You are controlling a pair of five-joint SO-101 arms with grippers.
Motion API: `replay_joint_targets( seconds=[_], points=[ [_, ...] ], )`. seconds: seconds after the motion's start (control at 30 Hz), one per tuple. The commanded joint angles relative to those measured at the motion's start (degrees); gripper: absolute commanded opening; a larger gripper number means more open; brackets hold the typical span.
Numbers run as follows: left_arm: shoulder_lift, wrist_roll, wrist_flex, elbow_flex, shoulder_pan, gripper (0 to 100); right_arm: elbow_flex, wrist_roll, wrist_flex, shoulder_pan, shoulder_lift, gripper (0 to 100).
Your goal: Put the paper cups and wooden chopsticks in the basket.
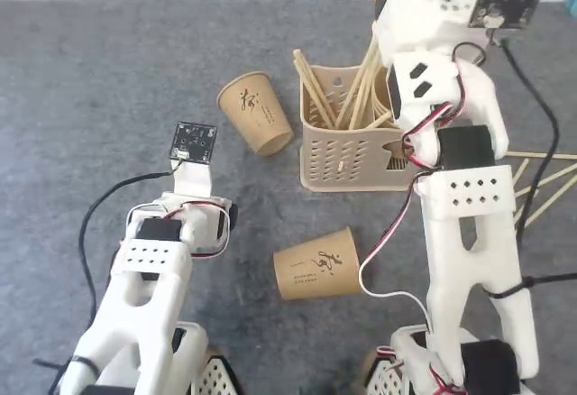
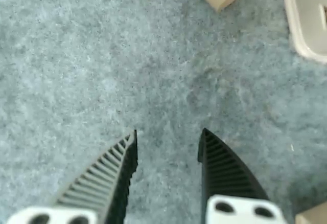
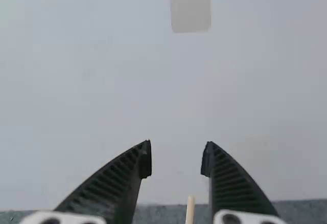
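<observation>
Left pincer [image 2: 168, 138]: jaws apart, hanging over the grey counter [image 1: 99, 79] near the first cup [image 1: 256, 114]. Right pincer [image 3: 176, 157]: jaws apart, raised above the basket [image 1: 347, 156], facing a pale wall [image 3: 102, 70]. The basket stands upright with a bundle of chopsticks [image 1: 352, 88] sticking out. Both paper cups lie on their sides on the counter. In the high view the first cup is just left of the basket and the second cup [image 1: 315, 264] is in front of it. Loose chopsticks [image 1: 545, 183] lie on the counter to the right of the right arm.

Left gripper [image 2: 169, 132] points down with its jaws apart, right gripper [image 3: 178, 143] is tipped up level, jaws apart too.
</observation>
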Motion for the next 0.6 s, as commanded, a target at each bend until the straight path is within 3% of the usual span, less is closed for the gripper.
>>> replay_joint_targets(
  seconds=[0.0,0.13,0.27,0.43,0.57],
  points=[
    [0.0,-0.53,-0.18,-3.12,0.18,18,0.7,-3.08,7.16,-0.04,-9.01,18.7],
    [0.0,-0.62,-0.18,-3.12,0.18,18,2.81,-3.25,21.67,0.04,-18.77,18.7],
    [0.0,-0.62,-0.18,-3.12,0.09,18,6.42,-3.43,37.14,5.14,-31.16,18.4],
    [0.0,-0.62,0.26,-3.3,0.09,18,20.31,-2.11,52.35,18.59,-46.37,18.4],
    [0.0,-0.62,0.79,-3.38,0.26,18,37.8,9.23,50.68,32.13,-55.16,18.4]
  ],
)
